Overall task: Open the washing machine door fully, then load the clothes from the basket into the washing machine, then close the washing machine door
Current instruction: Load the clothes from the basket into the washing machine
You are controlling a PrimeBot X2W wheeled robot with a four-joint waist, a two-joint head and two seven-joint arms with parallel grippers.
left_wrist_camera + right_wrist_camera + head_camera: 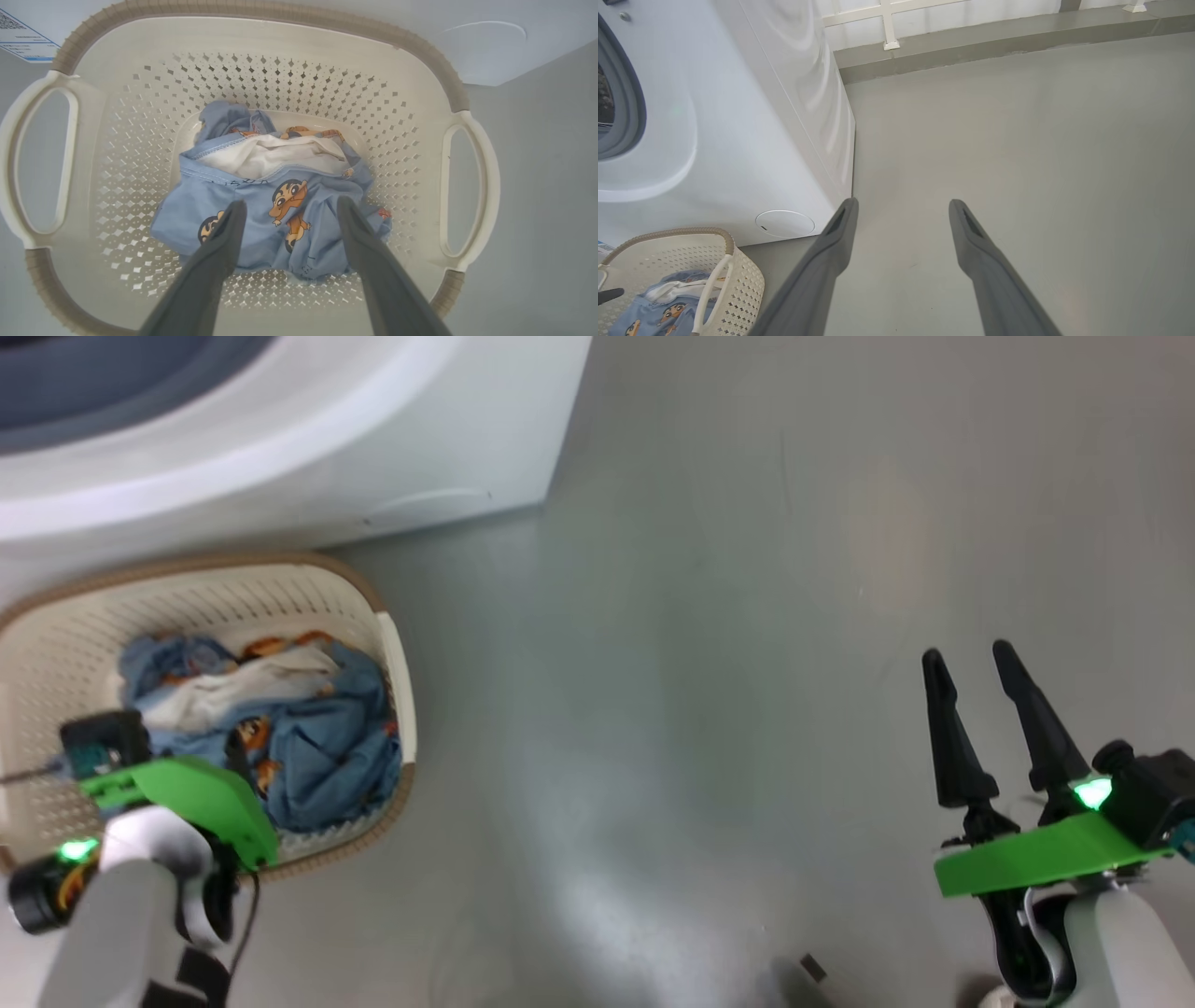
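Note:
The cream perforated basket (397,653) stands on the floor in front of the white washing machine (373,448). The light blue cartoon-print clothes (261,186) lie bundled in its bottom. My left gripper (290,203) hangs open just above the bundle, pointing down into the basket, one finger on each side of a printed face. My right gripper (966,658) stands open over bare floor, far to the right of the basket. In the right wrist view the machine's grey-blue gasket (630,93) rings an uncovered opening. The washing machine door is out of view.
Grey floor (709,709) stretches to the right of the machine and basket. A round cover (784,223) sits low on the machine's front. A low ledge (1017,35) with a white railing post (888,28) runs along the back. A small dark object (812,968) lies on the floor.

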